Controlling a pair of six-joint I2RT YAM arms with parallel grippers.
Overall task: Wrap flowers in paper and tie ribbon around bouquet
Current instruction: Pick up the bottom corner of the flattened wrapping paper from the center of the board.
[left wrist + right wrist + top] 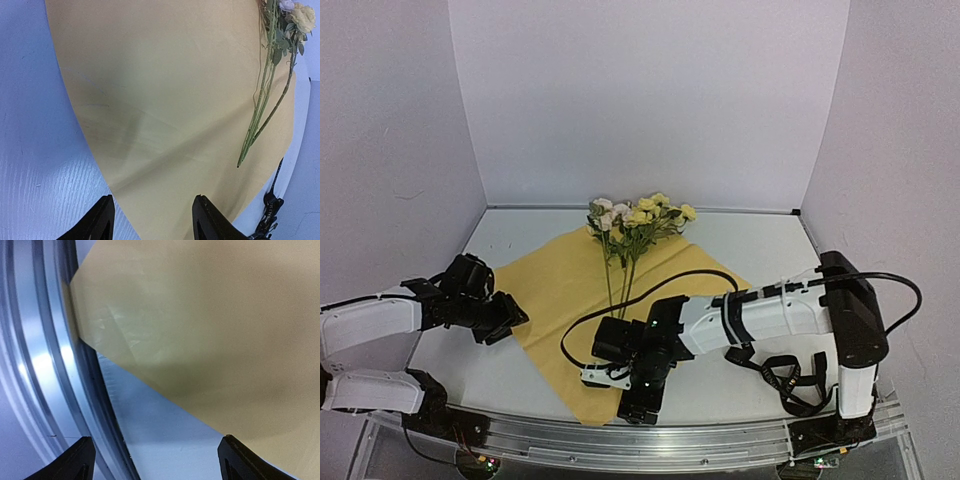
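Note:
The paper [570, 290] lies flat as a diamond on the table, yellow face up. The flowers [632, 215] rest on it, blooms at the far corner and stems [260, 115] pointing toward the near side. My left gripper [505, 322] hovers at the paper's left corner, open, and the paper's edge [150, 165] shows between its fingers [104, 220]. My right gripper [632, 400] is open wide over the paper's near corner [85, 295], which overhangs the metal rail. A black looped band [790, 385] lies under the right arm; I cannot tell whether it is the ribbon.
A metal rail [650, 440] runs along the table's near edge. White walls close in the table [760, 240] at the back and both sides. The right arm [770, 315] stretches across the near right part of the table.

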